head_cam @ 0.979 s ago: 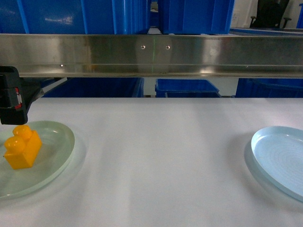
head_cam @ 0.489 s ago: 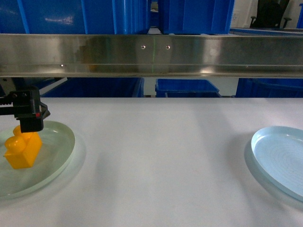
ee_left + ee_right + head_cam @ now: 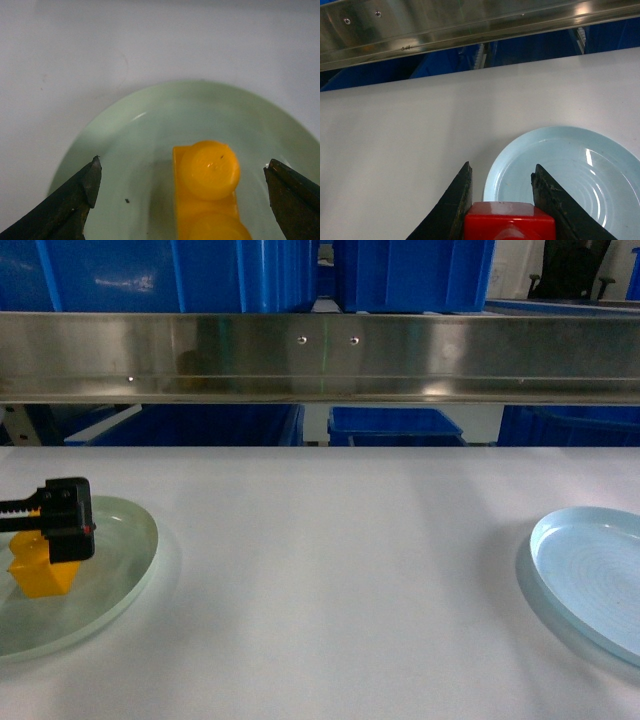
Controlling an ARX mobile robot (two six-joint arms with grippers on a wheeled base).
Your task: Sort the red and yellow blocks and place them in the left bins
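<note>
A white worktop point(image 3: 340, 570) stretches in front of the robot, with a steel rail point(image 3: 320, 355) crossing above its far edge and bright-blue bins point(image 3: 170, 270) standing above and behind that rail.

At the left edge of the head view, a pale green plate point(image 3: 125, 550) lies on the worktop. The yellow block point(image 3: 40, 575) sits on it, partly hidden there by the left pincer point(image 3: 62, 520), which hangs directly above. The left wrist view looks down at a slant — the yellow block point(image 3: 207, 190), with its round studs up, lies between the two dark fingertips point(image 3: 75, 200). They are spread wide apart, one on each side of the block, and neither touches it. The green plate point(image 3: 125, 145) fills most of this view.

At the right edge of the head view, a pale blue plate point(image 3: 590, 575) lies on the worktop, well apart from the green one. The right arm is out of sight in the head view. The right wrist view shows the right pincer point(image 3: 502, 200) clamped on the red block point(image 3: 509, 220), the two dark fingers pressing its sides — the block is held in the air, just short of the pale blue plate point(image 3: 570, 170).
</note>
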